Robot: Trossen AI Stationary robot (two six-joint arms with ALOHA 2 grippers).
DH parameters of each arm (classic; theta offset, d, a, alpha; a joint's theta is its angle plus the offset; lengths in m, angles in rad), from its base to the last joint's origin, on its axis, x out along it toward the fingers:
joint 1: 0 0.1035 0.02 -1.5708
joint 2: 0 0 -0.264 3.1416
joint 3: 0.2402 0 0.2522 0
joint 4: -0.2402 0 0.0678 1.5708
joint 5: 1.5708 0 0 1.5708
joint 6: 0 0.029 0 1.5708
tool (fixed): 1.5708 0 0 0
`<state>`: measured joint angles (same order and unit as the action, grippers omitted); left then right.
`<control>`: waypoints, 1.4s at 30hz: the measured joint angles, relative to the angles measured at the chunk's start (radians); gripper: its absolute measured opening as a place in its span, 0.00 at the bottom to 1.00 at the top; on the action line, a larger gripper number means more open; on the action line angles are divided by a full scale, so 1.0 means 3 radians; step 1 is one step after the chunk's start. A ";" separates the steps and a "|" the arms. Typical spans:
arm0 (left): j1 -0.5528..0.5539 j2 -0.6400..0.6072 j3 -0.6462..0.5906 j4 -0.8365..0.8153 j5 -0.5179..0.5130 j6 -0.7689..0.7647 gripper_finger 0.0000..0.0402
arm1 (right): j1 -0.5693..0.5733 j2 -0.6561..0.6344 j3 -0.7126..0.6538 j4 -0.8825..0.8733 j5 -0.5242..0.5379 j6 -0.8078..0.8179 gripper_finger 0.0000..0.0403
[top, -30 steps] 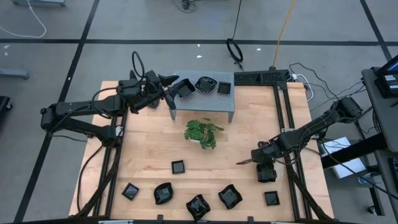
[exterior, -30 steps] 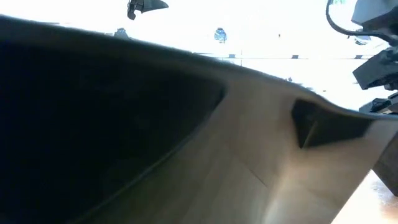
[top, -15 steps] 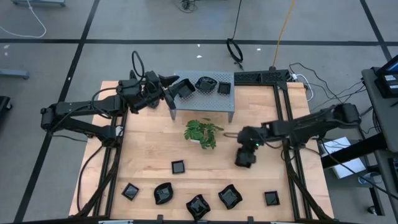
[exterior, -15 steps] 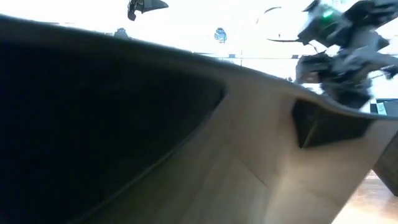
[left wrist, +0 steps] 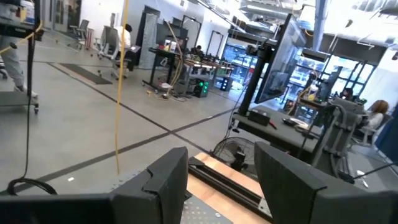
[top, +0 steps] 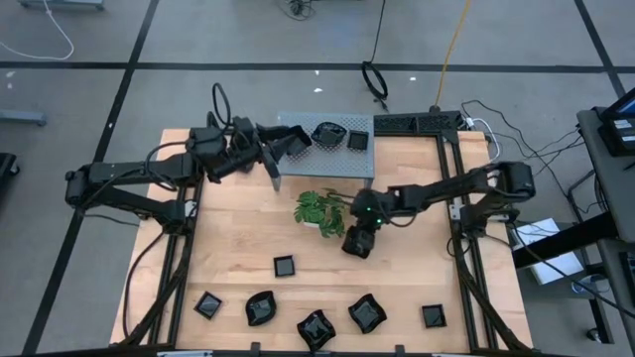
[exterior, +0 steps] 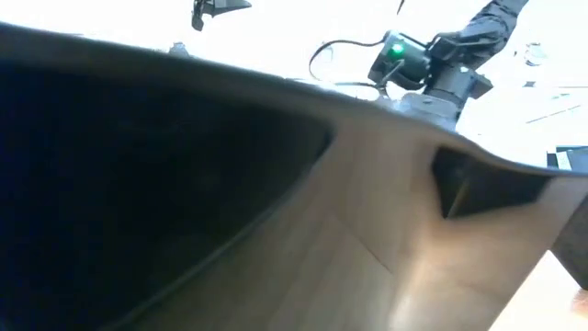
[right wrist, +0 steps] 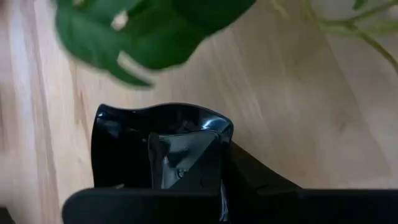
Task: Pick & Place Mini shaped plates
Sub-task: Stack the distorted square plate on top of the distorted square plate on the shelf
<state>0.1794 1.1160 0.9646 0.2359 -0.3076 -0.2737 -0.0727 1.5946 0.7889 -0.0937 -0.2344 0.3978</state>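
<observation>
Your stand point(top: 327, 159) sits at the table's point(top: 228, 238) far edge, three plates point(top: 340, 136) on top. Plant point(top: 322, 211) just in front of it, mid-table. Right hand point(top: 357, 241) holds a plate point(right wrist: 158, 146) beside the plant. One plate point(top: 284, 265) lies centre-front; five plates point(top: 316, 327) line the near edge. Left hand point(top: 295, 141) at the stand's left end.
</observation>
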 joint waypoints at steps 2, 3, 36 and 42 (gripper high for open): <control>-0.0033 0.0000 0.0000 0.0000 0.0001 0.0000 0.46 | 0.0000 0.0068 0.0041 0.0051 -0.0002 0.0146 0.00; -0.0056 -0.0001 0.0000 -0.0001 0.0001 0.0000 0.46 | 0.0002 0.0084 0.0056 0.0054 -0.0004 0.0216 0.00; -0.1119 0.1421 0.0011 0.0089 0.0574 0.1029 0.46 | 0.0008 -0.2308 0.0077 -0.1397 0.0588 -0.0141 0.29; -0.1275 0.1910 0.0165 0.0065 0.0588 0.1640 0.46 | 0.0003 -0.2499 0.0077 -0.1399 0.0716 -0.0182 0.29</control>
<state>-0.2032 1.6891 1.0139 0.2554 -0.1313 0.2182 -0.0719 0.8448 0.8120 -0.5134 -0.0196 0.3433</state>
